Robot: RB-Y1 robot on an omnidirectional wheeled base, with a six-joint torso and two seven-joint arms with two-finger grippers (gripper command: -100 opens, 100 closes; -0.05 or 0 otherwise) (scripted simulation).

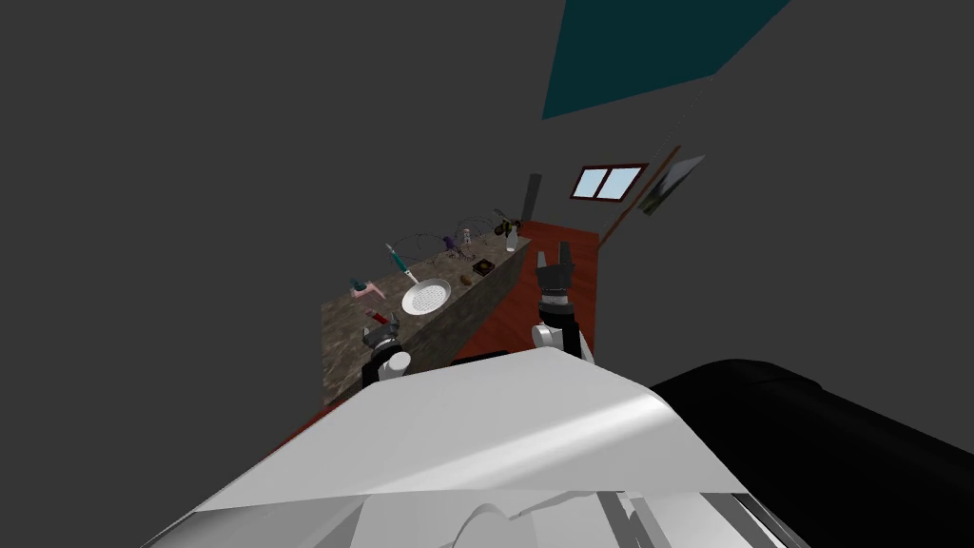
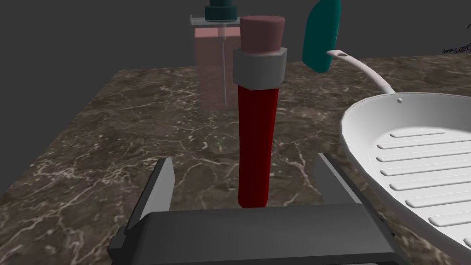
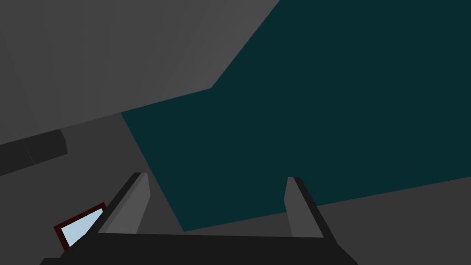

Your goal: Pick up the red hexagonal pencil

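Note:
The red hexagonal pencil [image 2: 256,138], with a grey ferrule and pink eraser at its top end, stands upright on the dark marble counter [image 2: 115,152]. My left gripper [image 2: 244,158] is open and low over the counter, one finger on each side of the pencil, neither touching it. In the head view the pencil [image 1: 374,314] shows just beyond the left gripper [image 1: 380,335] near the counter's close end. My right gripper [image 1: 555,252] is raised over the red floor, away from the counter, and its wrist view shows the right gripper [image 3: 216,179] open and holding nothing.
A white ribbed pan [image 2: 414,152] sits close beside the pencil, its white handle [image 2: 322,37] pointing away. A pink see-through bottle [image 2: 214,69] stands just beyond the eraser. Small items line the counter's far end [image 1: 476,257]. The counter's edge is near the gripper's other side.

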